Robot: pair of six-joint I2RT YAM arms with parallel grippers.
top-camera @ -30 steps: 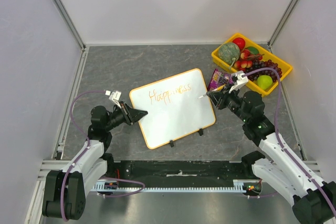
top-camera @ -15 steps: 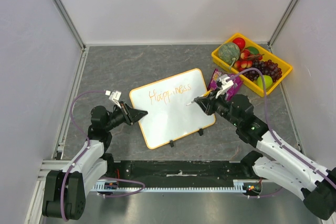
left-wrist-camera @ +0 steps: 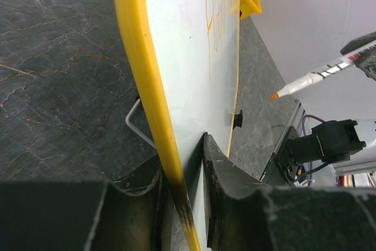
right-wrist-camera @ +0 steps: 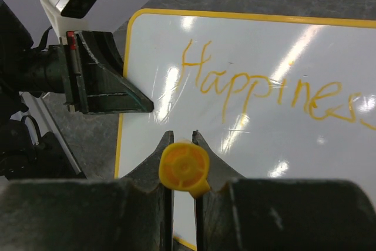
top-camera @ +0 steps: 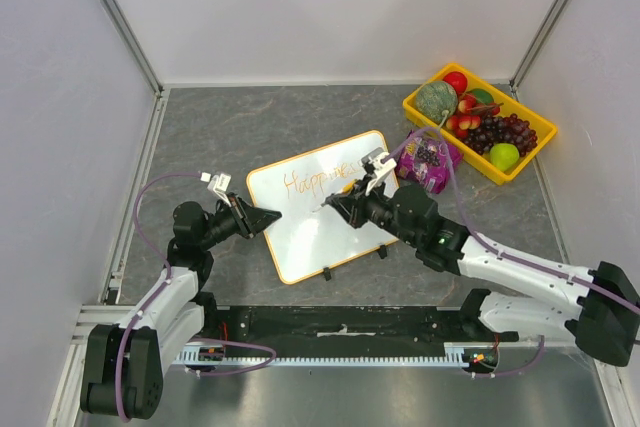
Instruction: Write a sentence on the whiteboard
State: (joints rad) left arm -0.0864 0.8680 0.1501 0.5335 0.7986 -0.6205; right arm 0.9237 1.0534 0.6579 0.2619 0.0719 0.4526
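top: whiteboard [top-camera: 300, 235] mid-table, long side slanting near-left to far-right; sentence [top-camera: 320, 179] reads "Happiness"; fruit tray [top-camera: 417, 108] far right | left wrist: left gripper [left-wrist-camera: 183, 195] pinches board's yellow rim | right wrist: right gripper [right-wrist-camera: 181, 137] squeezes orange marker [right-wrist-camera: 184, 167], pointing left across board

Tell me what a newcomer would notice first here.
The whiteboard mid-table bears the orange word "Happiness", its left edge clamped in the left arm's fingers. The right arm's fingers hold an orange-tipped marker over the blank area below the word. A yellow tray of bright fruit sits at the far right.
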